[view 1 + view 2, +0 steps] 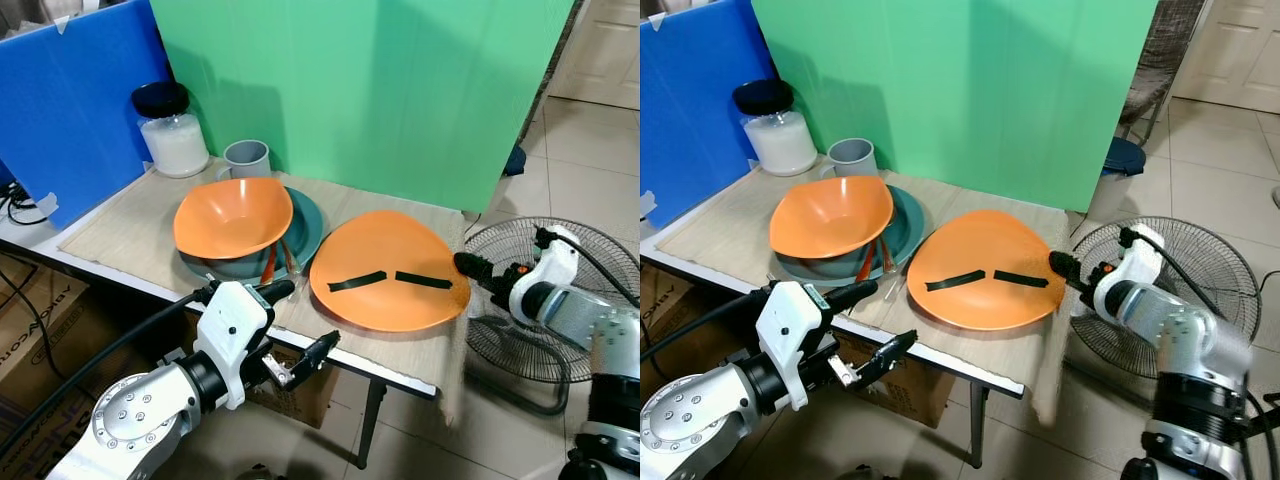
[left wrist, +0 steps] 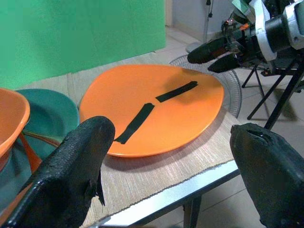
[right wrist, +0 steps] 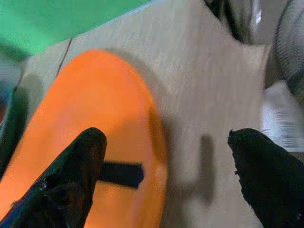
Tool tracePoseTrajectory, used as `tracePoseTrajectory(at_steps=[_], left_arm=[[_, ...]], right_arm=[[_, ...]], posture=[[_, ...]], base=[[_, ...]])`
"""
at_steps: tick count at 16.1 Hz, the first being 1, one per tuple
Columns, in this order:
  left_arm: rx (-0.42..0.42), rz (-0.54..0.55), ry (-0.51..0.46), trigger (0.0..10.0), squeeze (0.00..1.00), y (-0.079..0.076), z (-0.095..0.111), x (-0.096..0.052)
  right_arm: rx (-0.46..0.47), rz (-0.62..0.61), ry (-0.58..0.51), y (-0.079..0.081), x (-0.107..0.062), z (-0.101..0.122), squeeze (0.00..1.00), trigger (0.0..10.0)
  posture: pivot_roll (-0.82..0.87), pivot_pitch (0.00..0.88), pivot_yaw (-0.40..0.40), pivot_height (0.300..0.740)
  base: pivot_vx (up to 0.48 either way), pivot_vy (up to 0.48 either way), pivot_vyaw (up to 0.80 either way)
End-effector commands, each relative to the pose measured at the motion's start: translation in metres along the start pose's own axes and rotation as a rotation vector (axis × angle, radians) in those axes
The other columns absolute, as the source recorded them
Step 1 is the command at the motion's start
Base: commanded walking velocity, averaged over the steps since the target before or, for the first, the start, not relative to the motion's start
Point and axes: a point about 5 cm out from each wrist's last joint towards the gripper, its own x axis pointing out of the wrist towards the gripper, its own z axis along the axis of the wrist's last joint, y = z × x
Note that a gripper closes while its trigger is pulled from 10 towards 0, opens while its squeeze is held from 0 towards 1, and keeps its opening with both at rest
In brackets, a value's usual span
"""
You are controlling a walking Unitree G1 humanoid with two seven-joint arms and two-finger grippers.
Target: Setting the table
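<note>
Light: bright, even, indoor.
Shadows: soft, cast on the green board [image 1: 400, 90] behind the jar [image 1: 172, 133].
Blur: right wrist view smeared; head views sharp.

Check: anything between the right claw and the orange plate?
Nothing. In the right wrist view, the orange plate's rim lies between the open right claw's fingers.
</note>
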Motion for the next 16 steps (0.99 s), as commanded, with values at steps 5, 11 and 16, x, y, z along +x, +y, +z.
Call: tracePoseTrajectory(at_steps=[5, 11, 16], left_arm=[[-0.007, -0.010, 0.022, 10.0, 0.00, 0.000, -0.003, -0.001], [-0.007, -0.025, 0.034, 10.0, 0.00, -0.002, -0.006, 0.000], [-0.008, -0.023, 0.037, 10.0, 0.00, -0.002, -0.007, 0.000]], right_arm=[[0.049, 0.196, 0.118, 0.011, -0.014, -0.005, 0.00, 7.8], [-0.007, 0.207, 0.229, 0.014, -0.016, -0.023, 0.00, 3.5], [0.074, 0.252, 0.211, 0.016, -0.012, -0.026, 0.00, 0.0]], posture=[[-0.01, 0.000, 0.034, 0.740], [-0.01, 0.000, 0.028, 0.740], [-0.01, 0.000, 0.026, 0.740]], base=[[0.000, 0.000, 0.00], [0.000, 0.000, 0.00], [0.000, 0.000, 0.00]])
